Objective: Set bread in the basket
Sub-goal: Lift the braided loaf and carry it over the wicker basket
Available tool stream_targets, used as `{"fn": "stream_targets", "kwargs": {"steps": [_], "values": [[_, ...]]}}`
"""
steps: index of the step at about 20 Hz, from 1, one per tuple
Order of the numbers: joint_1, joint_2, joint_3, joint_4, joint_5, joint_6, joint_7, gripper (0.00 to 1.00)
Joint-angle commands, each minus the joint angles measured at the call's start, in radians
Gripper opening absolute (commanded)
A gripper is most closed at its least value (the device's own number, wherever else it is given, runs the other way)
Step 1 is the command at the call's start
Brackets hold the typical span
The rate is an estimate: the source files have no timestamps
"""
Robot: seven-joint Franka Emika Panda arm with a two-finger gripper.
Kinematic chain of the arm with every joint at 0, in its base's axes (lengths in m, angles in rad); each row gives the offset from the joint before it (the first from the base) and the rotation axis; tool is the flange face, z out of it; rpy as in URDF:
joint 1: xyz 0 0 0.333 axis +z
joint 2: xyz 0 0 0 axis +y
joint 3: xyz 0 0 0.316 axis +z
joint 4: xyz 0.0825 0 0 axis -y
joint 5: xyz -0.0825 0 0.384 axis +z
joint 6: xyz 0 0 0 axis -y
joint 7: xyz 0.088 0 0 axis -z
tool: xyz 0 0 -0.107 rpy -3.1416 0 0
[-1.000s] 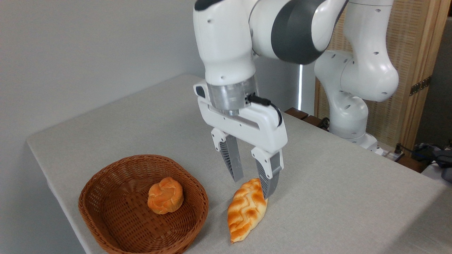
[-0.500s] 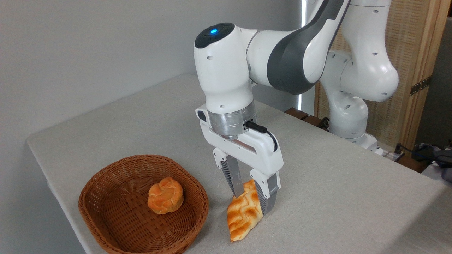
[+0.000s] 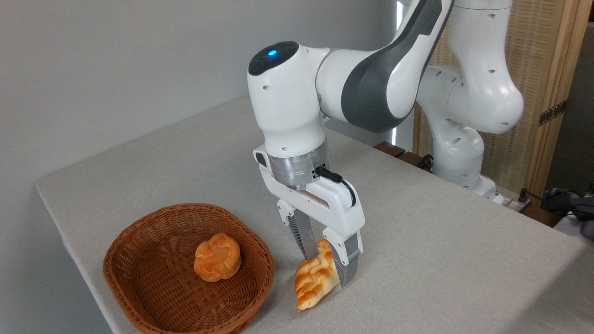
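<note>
Gripper (image 3: 325,260) open at bread's upper end, right of basket (image 3: 139,273); loaf lies tilted, not yet ready for lift. Bun (image 3: 217,256) inside basket.

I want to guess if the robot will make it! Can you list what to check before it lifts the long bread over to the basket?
1. Gripper closed on the golden braided leaf-shaped loaf: not yet, fingers are open at its upper end.
2. Grip centred on loaf: not ok, the lower end sticks out.
3. Loaf clear of the grey table: not yet.
4. Room in the oval brown wicker basket: ok, only the small round orange bun inside.
5. Path to basket: ok, nothing between.
</note>
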Motion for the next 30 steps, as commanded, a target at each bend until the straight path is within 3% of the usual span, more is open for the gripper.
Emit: {"fn": "stream_targets", "kwargs": {"steps": [1, 18, 25, 26, 30], "values": [[-0.007, 0.003, 0.003, -0.016, 0.005, 0.028, 0.014, 0.3], [-0.003, -0.031, 0.009, -0.001, 0.007, 0.013, 0.029, 0.31], [0.002, -0.042, 0.008, 0.132, 0.001, -0.001, 0.027, 0.32], [0.002, -0.04, 0.008, 0.149, -0.022, 0.006, 0.027, 0.32], [0.0, -0.022, -0.004, 0.235, -0.203, 0.01, 0.015, 0.35]]}}
